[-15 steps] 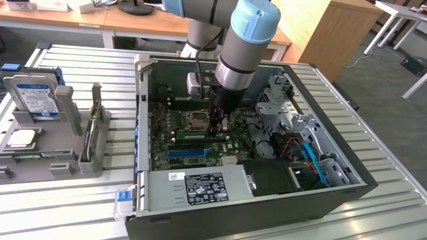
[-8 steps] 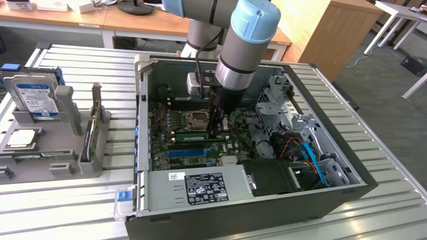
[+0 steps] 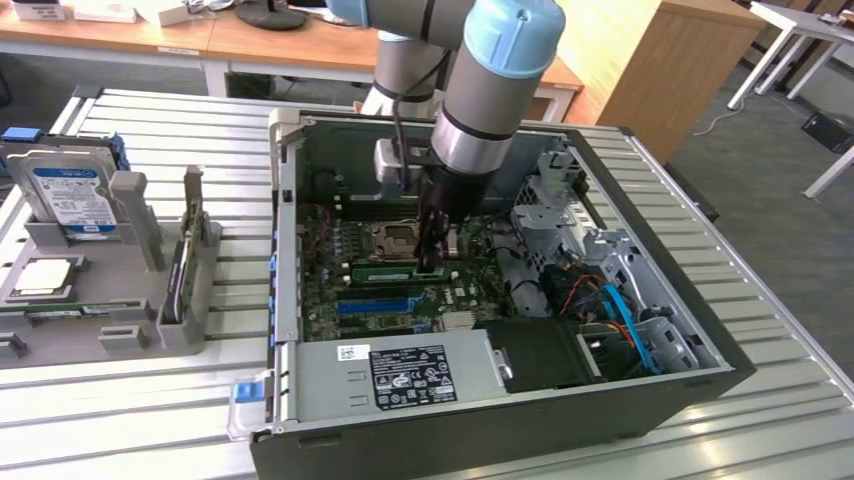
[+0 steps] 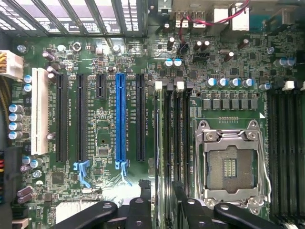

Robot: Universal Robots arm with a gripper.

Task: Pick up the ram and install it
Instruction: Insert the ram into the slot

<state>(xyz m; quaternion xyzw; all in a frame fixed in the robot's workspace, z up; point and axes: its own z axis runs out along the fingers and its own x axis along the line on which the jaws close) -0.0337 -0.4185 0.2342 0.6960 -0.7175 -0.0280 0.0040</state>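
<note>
The ram is a thin green stick standing on edge in a memory slot on the motherboard, inside the open computer case. My gripper reaches straight down into the case and sits at the end of the ram nearer the exterior view's right, low against the board. In the wrist view the ram appears edge-on as a dark strip along the first memory slot, running out from my gripper. The empty processor socket lies beside these slots.
A long blue slot and black slots lie alongside. The power supply and cables fill the near part of the case. A grey holder with a hard drive stands at the exterior view's left.
</note>
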